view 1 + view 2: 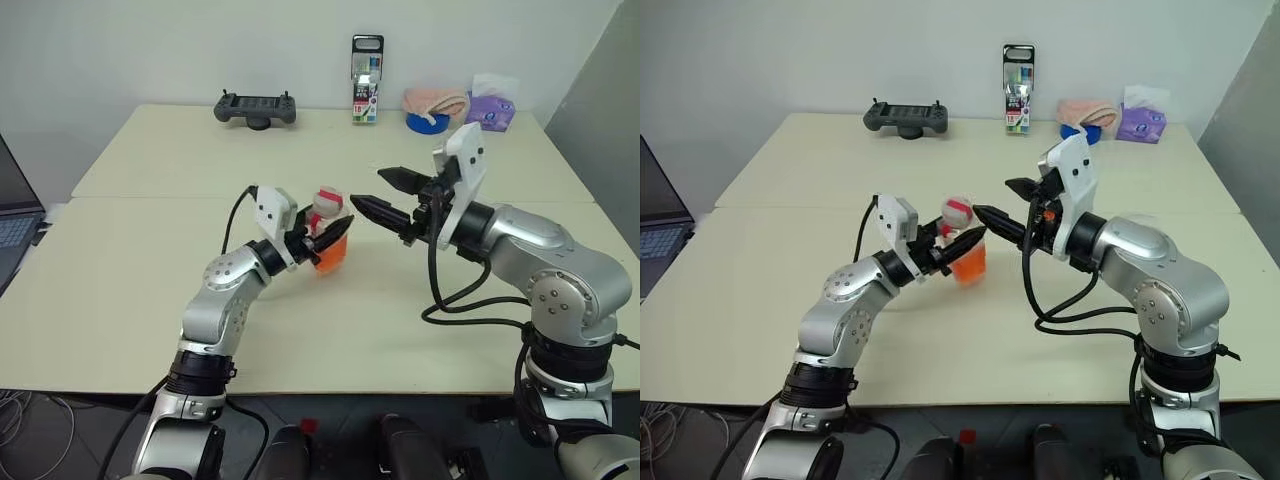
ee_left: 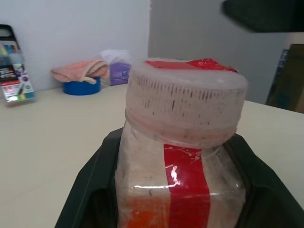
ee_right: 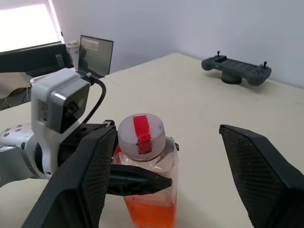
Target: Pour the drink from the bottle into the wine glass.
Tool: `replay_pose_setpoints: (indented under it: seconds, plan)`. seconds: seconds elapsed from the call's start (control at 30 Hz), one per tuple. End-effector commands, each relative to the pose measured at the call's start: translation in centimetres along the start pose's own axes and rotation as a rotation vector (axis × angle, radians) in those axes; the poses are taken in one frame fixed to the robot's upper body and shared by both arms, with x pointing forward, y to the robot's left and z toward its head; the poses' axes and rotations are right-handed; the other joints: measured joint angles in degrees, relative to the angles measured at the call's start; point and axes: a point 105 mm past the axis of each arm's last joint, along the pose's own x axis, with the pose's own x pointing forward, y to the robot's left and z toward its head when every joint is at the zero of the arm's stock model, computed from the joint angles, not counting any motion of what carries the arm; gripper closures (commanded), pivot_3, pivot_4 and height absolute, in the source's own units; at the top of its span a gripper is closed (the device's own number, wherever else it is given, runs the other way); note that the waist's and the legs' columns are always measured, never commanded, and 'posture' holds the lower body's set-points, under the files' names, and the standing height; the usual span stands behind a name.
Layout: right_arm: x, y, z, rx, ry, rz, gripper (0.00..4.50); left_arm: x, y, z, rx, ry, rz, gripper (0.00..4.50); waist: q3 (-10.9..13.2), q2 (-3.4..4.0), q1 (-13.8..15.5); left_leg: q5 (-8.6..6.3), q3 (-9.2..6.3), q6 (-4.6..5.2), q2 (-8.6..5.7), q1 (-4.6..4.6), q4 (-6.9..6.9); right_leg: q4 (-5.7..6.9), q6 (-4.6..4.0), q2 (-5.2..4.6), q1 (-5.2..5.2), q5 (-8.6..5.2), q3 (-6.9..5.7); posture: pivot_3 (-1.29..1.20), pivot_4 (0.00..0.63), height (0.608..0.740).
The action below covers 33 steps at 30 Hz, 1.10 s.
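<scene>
The capped bottle (image 1: 327,237) is clamped by the left gripper (image 1: 322,243) at table centre; the right gripper (image 1: 383,193), jaws wide, is poised at its three o'clock. The cap could be missed and the bottle jolted loose.

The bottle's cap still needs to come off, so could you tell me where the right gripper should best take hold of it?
Probably the ribbed side wall of the cap, coming from the side with the right gripper open around it. The left gripper is shut on the bottle body below the neck, so only the cap stands free.
</scene>
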Motion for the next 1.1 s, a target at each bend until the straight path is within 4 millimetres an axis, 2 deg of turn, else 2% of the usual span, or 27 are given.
replay_pose_setpoints:
  seconds: [0.03, 0.23, 0.6, 0.83, 0.93, 1.03, 1.1]
  plan:
    - [0.1, 1.5, 0.1, -0.057, 0.01, 0.025, 0.79, 0.2, -1.1, 1.4, 0.01, -0.041, -0.05, 2.36, 0.0, 0.0, -0.02, 0.0, 0.0, 0.0, 0.0, 0.0, 0.0, 0.0, 0.09, 0.0, 0.0, -0.05, -0.01, 0.0, 0.15, 0.74]
    - [0.8, 2.5, -0.6, -0.043, 0.021, 0.043, 0.79, 0.5, -1.9, 1.2, 0.0, -0.022, -0.08, 2.36, 0.0, 0.0, -0.04, 0.0, -0.02, 0.0, 0.01, -0.01, -0.01, 0.0, 0.23, 0.01, -0.01, -0.14, -0.01, 0.0, 0.15, 0.74]
    - [2.2, 2.7, -1.6, -0.017, 0.035, 0.004, 0.79, 0.8, -3.0, 1.2, -0.011, -0.024, -0.106, 2.36, 0.0, 0.0, -0.04, 0.0, -0.02, 0.0, 0.01, -0.01, -0.01, -0.01, 0.23, 0.01, -0.01, -0.14, -0.01, 0.0, 0.15, 0.74]
    - [2.6, 1.8, -1.5, -0.046, 0.053, -0.056, 0.79, 1.1, -3.0, 1.5, -0.008, -0.025, -0.111, 2.36, 0.0, 0.0, -0.05, 0.0, -0.02, 0.0, 0.0, -0.01, 0.0, 0.0, 0.23, 0.01, -0.01, -0.14, -0.01, 0.0, 0.15, 0.74]
    - [2.6, 1.4, -1.4, -0.053, 0.049, -0.082, 1.42, 1.1, -3.0, 1.5, -0.007, -0.026, -0.113, 2.36, 0.0, 0.0, -0.06, 0.0, -0.02, 0.01, 0.01, 0.0, -0.01, 0.0, 0.23, 0.01, -0.02, -0.14, -0.02, 0.0, 0.15, 0.74]
    - [2.5, 1.1, -1.4, -0.058, 0.046, -0.099, 2.47, 1.1, -3.0, 1.5, -0.005, -0.021, -0.114, 2.36, 0.0, 0.0, -0.05, 0.0, -0.03, 0.01, 0.02, 0.0, -0.04, 0.0, 0.23, 0.01, -0.03, -0.14, -0.03, 0.0, 0.15, 0.74]
    - [2.4, 0.7, -1.4, -0.068, 0.044, -0.115, 2.61, 1.1, -3.0, 1.4, -0.008, -0.016, -0.111, 2.36, 0.0, 0.0, -0.05, 0.0, -0.03, 0.01, 0.01, -0.01, -0.04, -0.01, 0.23, 0.01, -0.02, -0.14, -0.02, 0.0, 0.15, 0.74]
